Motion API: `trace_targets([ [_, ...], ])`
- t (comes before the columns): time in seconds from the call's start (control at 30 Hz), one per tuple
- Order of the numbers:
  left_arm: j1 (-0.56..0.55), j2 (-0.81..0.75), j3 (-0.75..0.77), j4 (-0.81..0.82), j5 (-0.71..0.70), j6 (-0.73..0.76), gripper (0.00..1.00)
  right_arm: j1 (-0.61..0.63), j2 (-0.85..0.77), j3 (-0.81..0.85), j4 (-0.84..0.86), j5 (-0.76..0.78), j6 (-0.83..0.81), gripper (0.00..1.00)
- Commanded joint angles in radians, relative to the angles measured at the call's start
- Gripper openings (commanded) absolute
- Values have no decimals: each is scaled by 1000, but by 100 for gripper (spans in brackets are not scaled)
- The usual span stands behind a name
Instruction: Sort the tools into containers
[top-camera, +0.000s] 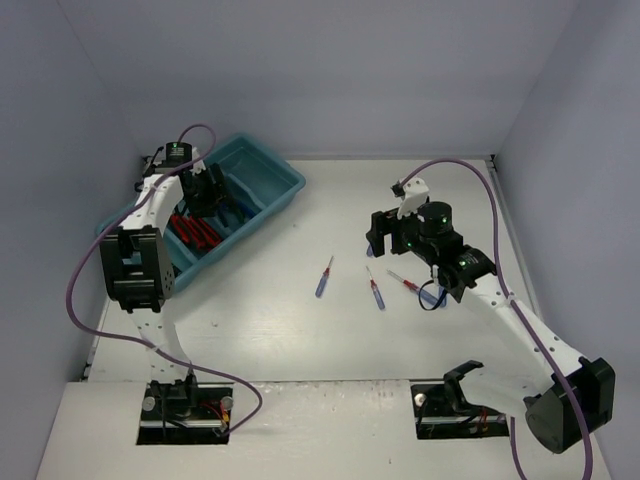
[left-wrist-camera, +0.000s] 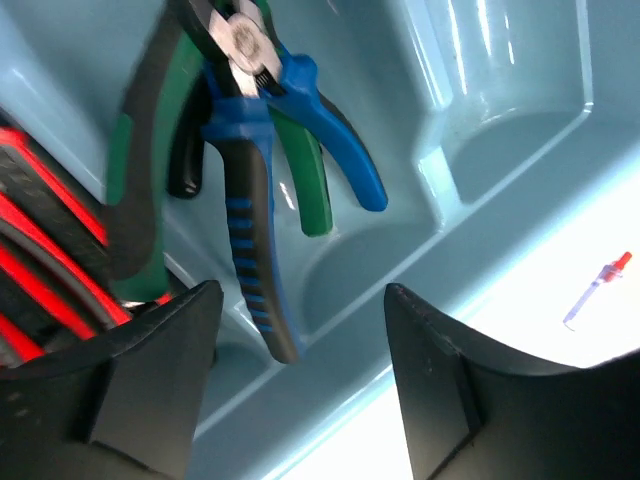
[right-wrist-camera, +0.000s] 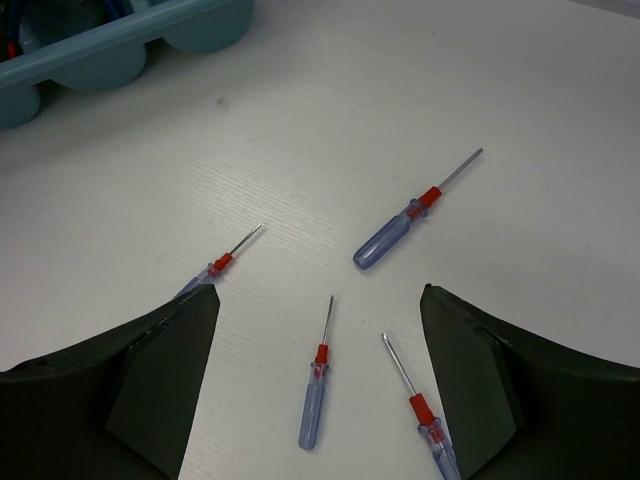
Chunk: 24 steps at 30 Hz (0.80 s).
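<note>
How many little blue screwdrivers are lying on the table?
4 screwdrivers, in the right wrist view: one farthest out on the table, one between the jaws, one at the bottom edge, one half hidden behind a jaw. More may be hidden.

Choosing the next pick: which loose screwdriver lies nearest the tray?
The leftmost screwdriver, lying alone toward the teal tray; the other screwdrivers sit further right, clustered together.

A: Your top camera sits high behind both bases, looking down on the whole table (top-camera: 300, 330).
B: And your wrist cameras?
A: Each looks close in from just behind its jaws: tray (left-wrist-camera: 520, 150) ahead of the left gripper (left-wrist-camera: 300, 300), screwdrivers (right-wrist-camera: 398, 228) ahead of the right gripper (right-wrist-camera: 318, 300). Your top view shows both too.
</note>
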Motion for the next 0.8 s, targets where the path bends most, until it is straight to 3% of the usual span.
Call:
trace_targets([
  [0.0,0,-99,-2,36,-6,23,68,-9,-7,6,49,14,-5,79],
  [0.27,-77,-321,-104,-15,-96,99,70,-10,-34,11,41,71,3,79],
  [0.5,-376,-460,-175,-39,-182,156,71,-21,-68,8,19,173,44,78],
  [0.77,-690,-325,-231,-35,-283,82,70,-30,-144,-40,-12,229,89,79],
])
